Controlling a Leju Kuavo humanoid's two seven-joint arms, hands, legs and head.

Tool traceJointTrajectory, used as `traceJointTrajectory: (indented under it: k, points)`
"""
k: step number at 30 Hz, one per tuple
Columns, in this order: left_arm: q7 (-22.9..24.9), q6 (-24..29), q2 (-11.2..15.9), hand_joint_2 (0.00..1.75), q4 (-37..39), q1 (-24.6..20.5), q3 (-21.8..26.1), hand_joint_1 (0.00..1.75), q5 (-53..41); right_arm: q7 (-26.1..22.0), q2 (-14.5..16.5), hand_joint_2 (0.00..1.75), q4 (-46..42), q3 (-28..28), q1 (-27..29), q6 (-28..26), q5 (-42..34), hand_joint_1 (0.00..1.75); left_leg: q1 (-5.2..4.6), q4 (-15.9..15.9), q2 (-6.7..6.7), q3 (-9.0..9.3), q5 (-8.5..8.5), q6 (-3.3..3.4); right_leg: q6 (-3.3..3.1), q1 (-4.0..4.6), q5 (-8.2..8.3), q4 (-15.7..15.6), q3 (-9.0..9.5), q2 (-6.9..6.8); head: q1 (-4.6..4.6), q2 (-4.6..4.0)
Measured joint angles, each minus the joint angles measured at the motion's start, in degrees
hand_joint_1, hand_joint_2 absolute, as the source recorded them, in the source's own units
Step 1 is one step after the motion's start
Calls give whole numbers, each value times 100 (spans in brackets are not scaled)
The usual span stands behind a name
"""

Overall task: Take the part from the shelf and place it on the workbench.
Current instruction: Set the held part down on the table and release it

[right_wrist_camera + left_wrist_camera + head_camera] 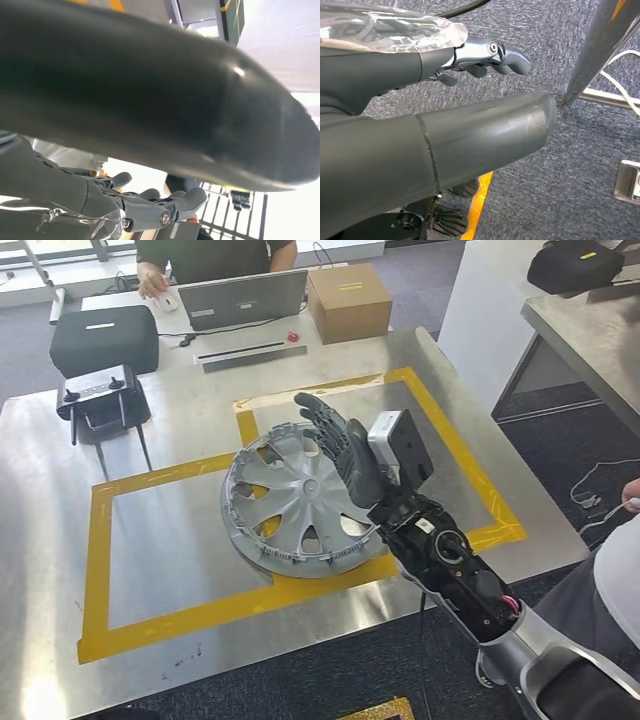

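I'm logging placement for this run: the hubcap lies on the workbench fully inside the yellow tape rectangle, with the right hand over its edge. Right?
Not quite. In the head view the hubcap overlaps the yellow tape along its near edge and the inner strip. The rest holds: it lies on the workbench, with the right hand over its edge.

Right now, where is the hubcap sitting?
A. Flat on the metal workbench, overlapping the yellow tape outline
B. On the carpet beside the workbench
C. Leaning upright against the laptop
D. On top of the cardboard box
A. The head view shows the hubcap lying flat on the workbench, its near edge overlapping the yellow tape, with the right hand over its rim.
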Motion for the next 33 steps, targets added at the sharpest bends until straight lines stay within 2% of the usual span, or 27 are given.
traceJointTrajectory:
  k: [6,17,24,33]
  points:
    - [12,0,-1,0,-2,-2,-30,0,32,-60,5,0,-132,32,14,56,-160,0,0,0,0,0,0,0,1,0,-1,0,0,0,-1,0]
    - [94,-38,-9,0,-2,-26,-72,0,166,-93,19,0,-181,206,155,439,-963,0,0,-2,0,1,-1,-1,1,1,-2,0,1,0,-1,0]
    - [98,-40,-9,0,-2,-29,-131,0,182,-137,20,0,-181,317,255,425,-1004,0,0,-2,0,1,-1,-1,2,1,-3,0,1,0,-1,0]
    - [116,-52,-1,0,-2,-30,-183,0,248,-348,33,0,-283,404,637,155,-1042,0,0,-2,0,2,-2,0,4,1,-5,-1,1,0,-1,0]
